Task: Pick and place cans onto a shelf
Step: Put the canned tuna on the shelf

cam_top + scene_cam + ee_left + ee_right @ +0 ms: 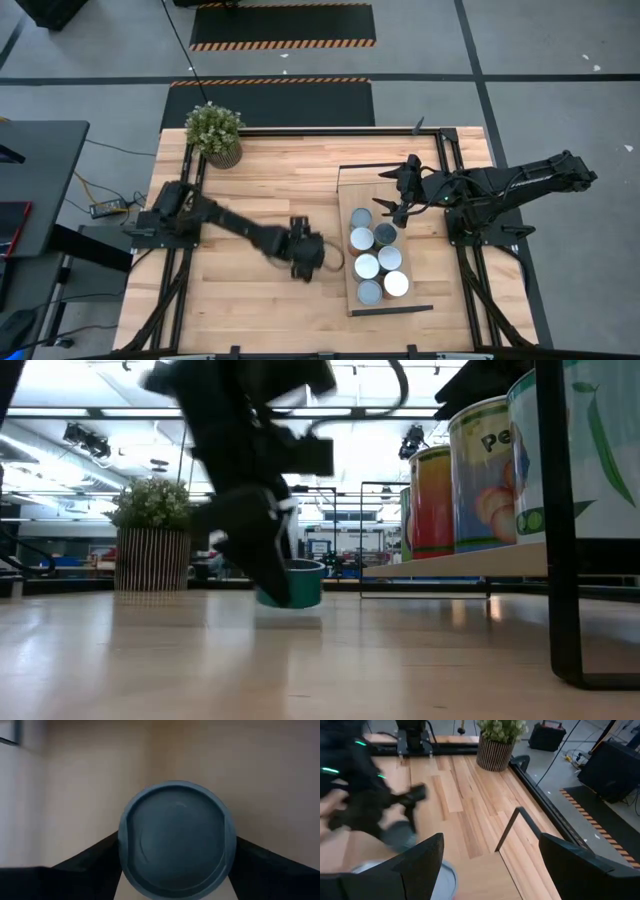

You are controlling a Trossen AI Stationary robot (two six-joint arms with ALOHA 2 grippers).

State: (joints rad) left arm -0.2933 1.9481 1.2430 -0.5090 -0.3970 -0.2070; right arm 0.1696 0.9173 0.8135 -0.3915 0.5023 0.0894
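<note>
Over the bare wood at about eight o'clock from the shelf (347,215), we watch the left gripper (305,256) carry a low teal can (297,582) just above the table (260,180). In the left wrist view the can's (177,840) round blue-grey top fills the gap, with a dark finger (92,862) pressing against each side of its wall; we read the claw as clamped on the can, though we cannot say how firm the squeeze is yet. In the low view the can is just off the table, already lifted.

Seven more cans (373,255) already stand in two rows on the shelf board, at three o'clock from the left gripper. The right gripper (398,195) hangs over the shelf's far end at about twelve o'clock from those cans, its fingers (422,857) apart and holding nothing.

We judge the can to be stiff, smooth-walled metal, squat and probably light, so it may slip or twist in a loose pinch. The best hold looks to be across the middle of the side wall, fingers square to it and below the raised rim. A potted plant (215,132) stands in the table's far left corner, well apart from the work.
</note>
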